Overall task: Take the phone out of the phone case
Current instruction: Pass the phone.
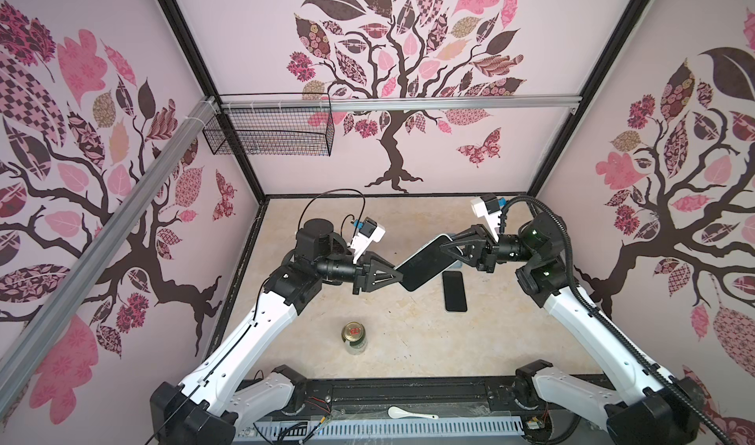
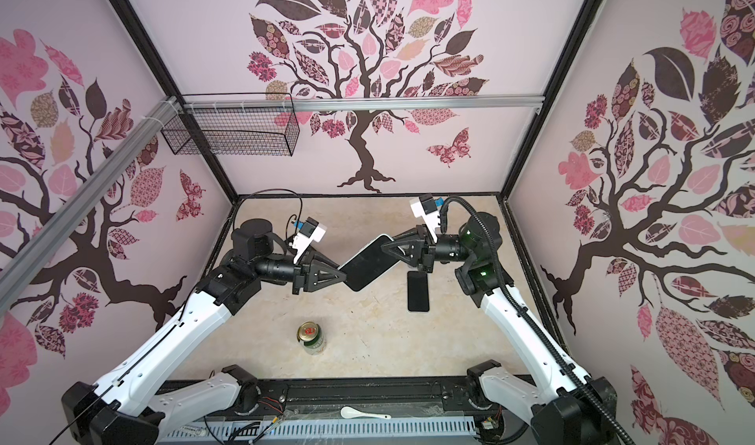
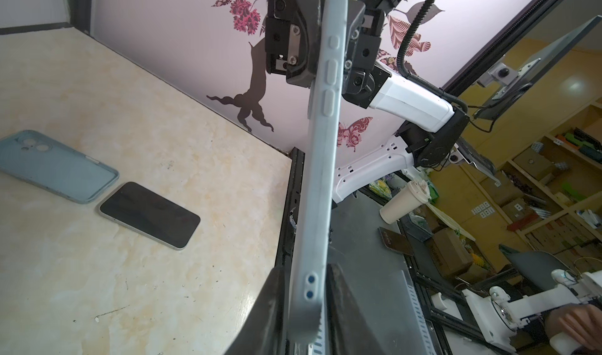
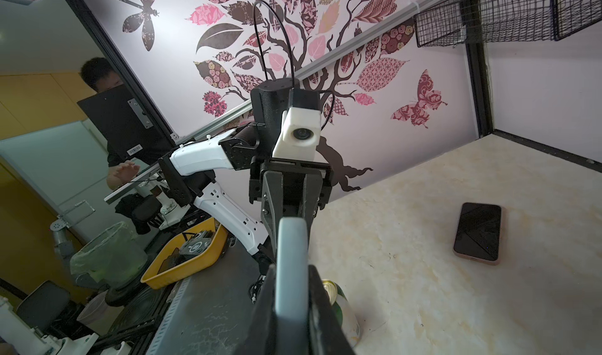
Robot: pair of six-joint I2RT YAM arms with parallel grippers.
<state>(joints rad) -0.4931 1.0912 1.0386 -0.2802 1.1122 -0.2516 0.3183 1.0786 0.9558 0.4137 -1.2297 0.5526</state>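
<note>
**Step in hand.** We are holding the phone (image 1: pixel 425 264) in the air above the table (image 1: pixel 408 353), between the two arms. It is sitting fully inside its case (image 3: pixel 321 161). The left claw (image 1: pixel 399 274) is closing around the end nearer the left arm. In the left wrist view one finger is on each side of the phone, with a gap still left. The right claw (image 1: pixel 444 246) is pinching the opposite end. We are judging this to be the start of the two-handed hold that comes before separation. In the left wrist view we are seeing no corner of the case lifted.

**Next move.** While the right claw is clamping across screen and back, the phone is not able to leave the case. We are expecting one claw to be steadying the phone. The other should be letting go, re-gripping the case rim alone and peeling it off a corner. The case looks soft, so we are advising a slow peel.

**Count.**
- Claws: two.
- Phones: three.
  - The held phone.
  - A bare phone (image 1: pixel 454 292) lying on the table near the right arm.
  - A pink-rimmed phone (image 4: pixel 478 232) showing in the right wrist view only.
- Cases: the held one, plus an empty case (image 3: pixel 55 164) just beside the bare phone.
- Can (image 1: pixel 354 336): one, standing on the table.
- Spoon (image 1: pixel 410 413): one, on the front rail.
- Basket (image 1: pixel 269 132): one, on the back wall.
</note>
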